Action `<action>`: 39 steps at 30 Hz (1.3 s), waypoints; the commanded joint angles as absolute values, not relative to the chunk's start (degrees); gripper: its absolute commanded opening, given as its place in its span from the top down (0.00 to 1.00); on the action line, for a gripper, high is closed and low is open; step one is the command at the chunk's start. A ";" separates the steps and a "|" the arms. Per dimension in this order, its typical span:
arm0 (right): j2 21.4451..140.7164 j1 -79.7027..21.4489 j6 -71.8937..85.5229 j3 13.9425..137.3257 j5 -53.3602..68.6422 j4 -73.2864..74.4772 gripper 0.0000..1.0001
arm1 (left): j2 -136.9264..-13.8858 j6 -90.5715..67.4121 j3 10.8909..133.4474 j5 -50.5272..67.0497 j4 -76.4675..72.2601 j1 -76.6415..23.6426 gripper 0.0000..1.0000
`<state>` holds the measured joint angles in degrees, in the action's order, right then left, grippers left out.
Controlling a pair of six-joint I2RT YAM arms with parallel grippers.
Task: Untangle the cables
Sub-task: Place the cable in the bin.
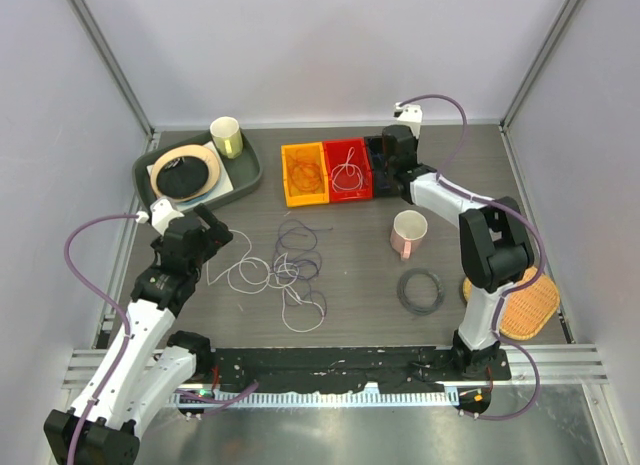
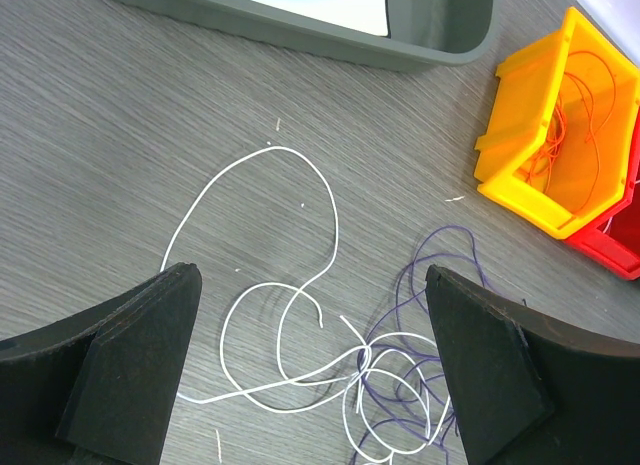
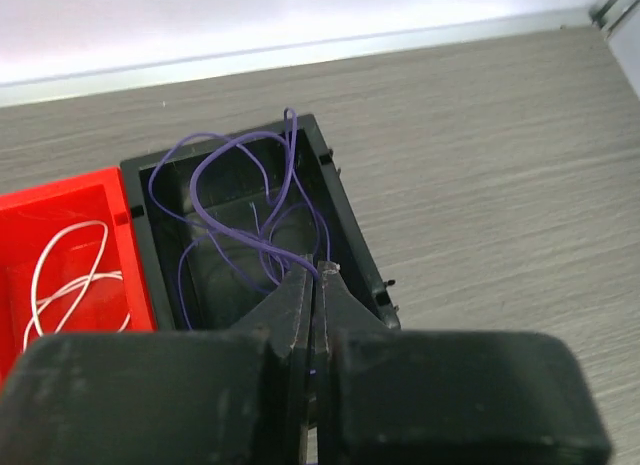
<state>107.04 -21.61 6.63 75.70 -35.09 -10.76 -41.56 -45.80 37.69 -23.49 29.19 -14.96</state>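
Observation:
A tangle of white and purple cables [image 1: 285, 270] lies on the table in the middle. My left gripper [image 1: 205, 235] hovers at its left side, open and holding nothing. In the left wrist view, white loops [image 2: 285, 148] run between its fingers [image 2: 310, 275] and meet purple loops at a knot [image 2: 364, 359]. My right gripper [image 1: 385, 155] is at the back over a black bin [image 3: 345, 215]. It [image 3: 318, 270] is shut on a purple cable [image 3: 289, 135] whose loops hang into that bin. Orange cables lie in the yellow bin [image 1: 304, 173], white ones in the red bin [image 1: 348, 168].
A grey tray [image 1: 250, 170] at the back left carries a pale cup [image 1: 227, 137] and a round plate. A pink mug [image 1: 408, 233] stands right of the tangle, with a thick black cord ring [image 1: 421, 290] in front of it. A wicker mat [image 1: 530, 305] lies at the right.

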 commanded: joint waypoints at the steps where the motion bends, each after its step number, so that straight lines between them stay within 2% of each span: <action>1: 107.40 -21.45 12.21 77.43 -36.04 -8.97 0.99 | -41.48 -45.26 37.88 -24.70 28.21 -14.68 0.00; 13: 113.55 -21.45 17.49 79.45 -33.14 -1.59 0.99 | -40.34 -45.35 37.62 -24.96 28.74 -14.77 0.00; 25: 114.88 -21.18 17.32 82.17 -32.61 1.47 0.99 | -40.34 -45.26 37.62 -25.05 28.56 -14.68 0.00; 28: 113.56 -21.18 14.95 84.28 -32.96 2.98 0.95 | -40.34 -45.26 37.62 -24.70 28.65 -14.77 0.00; 32: 111.63 -21.18 12.66 86.83 -34.37 4.83 0.79 | -40.08 -45.09 37.62 -24.70 28.74 -14.76 0.00; 36: 108.56 -21.18 11.34 87.98 -34.28 6.67 0.70 | -39.73 -45.09 37.62 -24.52 28.83 -14.77 0.00; 39: 106.62 -21.18 10.64 88.51 -33.31 8.17 0.60 | -39.46 -45.00 37.79 -24.17 28.92 -14.77 0.00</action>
